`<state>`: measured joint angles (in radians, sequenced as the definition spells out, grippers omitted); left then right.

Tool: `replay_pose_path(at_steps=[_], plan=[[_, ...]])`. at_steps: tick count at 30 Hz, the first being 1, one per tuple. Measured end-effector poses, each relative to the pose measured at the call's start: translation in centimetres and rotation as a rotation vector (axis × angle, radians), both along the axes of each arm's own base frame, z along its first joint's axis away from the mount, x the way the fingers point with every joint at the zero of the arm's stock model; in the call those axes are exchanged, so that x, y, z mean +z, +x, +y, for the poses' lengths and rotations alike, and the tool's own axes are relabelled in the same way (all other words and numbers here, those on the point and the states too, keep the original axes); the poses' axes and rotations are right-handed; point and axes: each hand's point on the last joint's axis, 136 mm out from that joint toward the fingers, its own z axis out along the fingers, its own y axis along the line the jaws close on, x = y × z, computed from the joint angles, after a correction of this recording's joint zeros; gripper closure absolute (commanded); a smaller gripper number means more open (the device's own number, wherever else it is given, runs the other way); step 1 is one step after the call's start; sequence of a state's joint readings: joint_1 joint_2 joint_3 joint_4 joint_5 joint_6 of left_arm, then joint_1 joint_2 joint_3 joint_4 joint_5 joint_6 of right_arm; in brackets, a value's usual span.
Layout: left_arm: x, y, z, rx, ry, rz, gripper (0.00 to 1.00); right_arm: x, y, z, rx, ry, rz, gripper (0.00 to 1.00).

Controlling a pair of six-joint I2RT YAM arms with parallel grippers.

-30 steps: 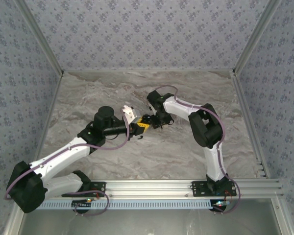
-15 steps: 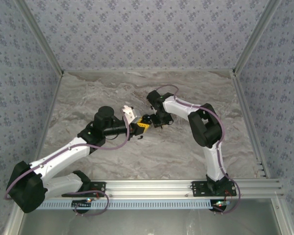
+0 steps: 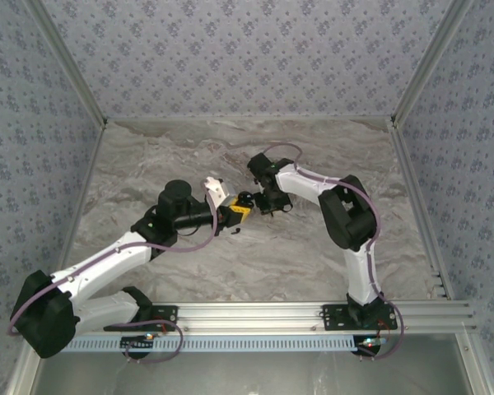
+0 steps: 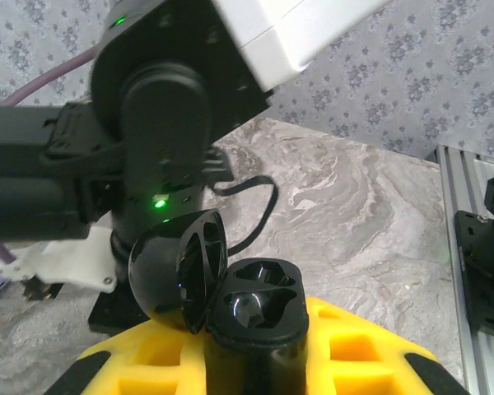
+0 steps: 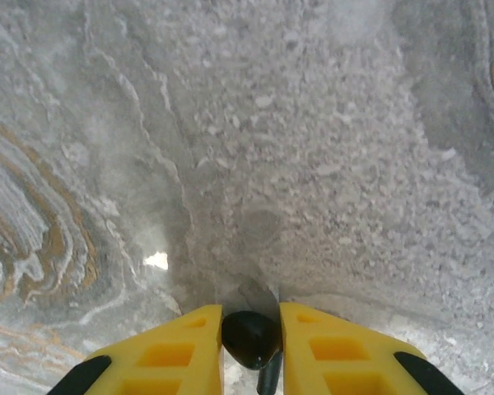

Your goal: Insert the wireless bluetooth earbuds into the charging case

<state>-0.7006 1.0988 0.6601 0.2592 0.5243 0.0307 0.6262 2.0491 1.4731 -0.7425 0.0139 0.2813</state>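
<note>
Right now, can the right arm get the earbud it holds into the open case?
Probably yes. The left end effector holds the case with its lid swung aside and both wells empty. The right end effector, gripping a black earbud, is close beside it.

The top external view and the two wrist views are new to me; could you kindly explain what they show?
These are two robot arms bolted to a marbled table. The top view looks down from above and behind them. The wrist views come from a camera on each arm, its yellow fingers at the bottom. The left gripper holds an open black charging case, lid tipped back. The right gripper pinches a small black earbud.
</note>
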Motion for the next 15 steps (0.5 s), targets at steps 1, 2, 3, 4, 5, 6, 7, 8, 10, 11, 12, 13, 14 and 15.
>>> replay_pose_path(at_steps=[1, 2, 3, 4, 5, 6, 7, 8, 10, 11, 12, 13, 14, 15], plan=[[-0.4, 0.1, 0.1, 0.014, -0.001, 0.009, 0.99, 0.0, -0.2, -0.1, -0.001, 0.009, -0.002, 0.79], [-0.8, 0.2, 0.2, 0.024, -0.001, 0.018, 1.0, 0.1, -0.4, -0.2, -0.001, 0.019, -0.005, 0.79], [-1.2, 0.3, 0.4, 0.036, 0.0, 0.029, 0.99, 0.2, -0.6, -0.3, -0.002, 0.03, -0.005, 0.79], [-1.5, 0.4, 0.5, 0.048, 0.001, 0.037, 0.99, 0.4, -0.9, -0.3, -0.001, 0.041, -0.007, 0.79], [-1.7, 0.4, 0.5, 0.056, -0.001, 0.044, 0.99, 0.7, -1.0, -0.3, -0.002, 0.054, -0.012, 0.79], [-1.9, 0.5, 0.6, 0.065, -0.005, 0.048, 0.99, 1.1, -1.1, -0.3, -0.002, 0.07, -0.02, 0.79], [-1.9, 0.7, 0.7, 0.075, -0.013, 0.05, 0.99, 1.5, -1.1, -0.3, -0.002, 0.087, -0.029, 0.79], [-2.0, 0.8, 0.7, 0.084, -0.018, 0.052, 0.98, 1.9, -1.2, -0.3, -0.003, 0.103, -0.038, 0.79], [-2.1, 1.0, 0.9, 0.103, -0.032, 0.058, 0.98, 3.1, -1.2, -0.2, -0.006, 0.143, -0.06, 0.79], [-2.2, 1.1, 0.9, 0.112, -0.037, 0.06, 0.98, 3.6, -1.1, -0.1, -0.01, 0.162, -0.073, 0.79], [-2.3, 1.2, 1.0, 0.121, -0.041, 0.064, 0.98, 4.2, -1.0, 0.0, -0.013, 0.184, -0.085, 0.79], [-2.3, 1.4, 1.1, 0.135, -0.046, 0.068, 0.98, 4.9, -1.0, 0.0, -0.017, 0.205, -0.098, 0.79], [-2.3, 1.5, 1.2, 0.146, -0.05, 0.07, 0.98, 5.4, -0.9, 0.1, -0.02, 0.221, -0.11, 0.79], [-2.4, 1.7, 1.2, 0.158, -0.056, 0.073, 0.98, 6.0, -0.9, 0.1, -0.02, 0.238, -0.122, 0.79]])
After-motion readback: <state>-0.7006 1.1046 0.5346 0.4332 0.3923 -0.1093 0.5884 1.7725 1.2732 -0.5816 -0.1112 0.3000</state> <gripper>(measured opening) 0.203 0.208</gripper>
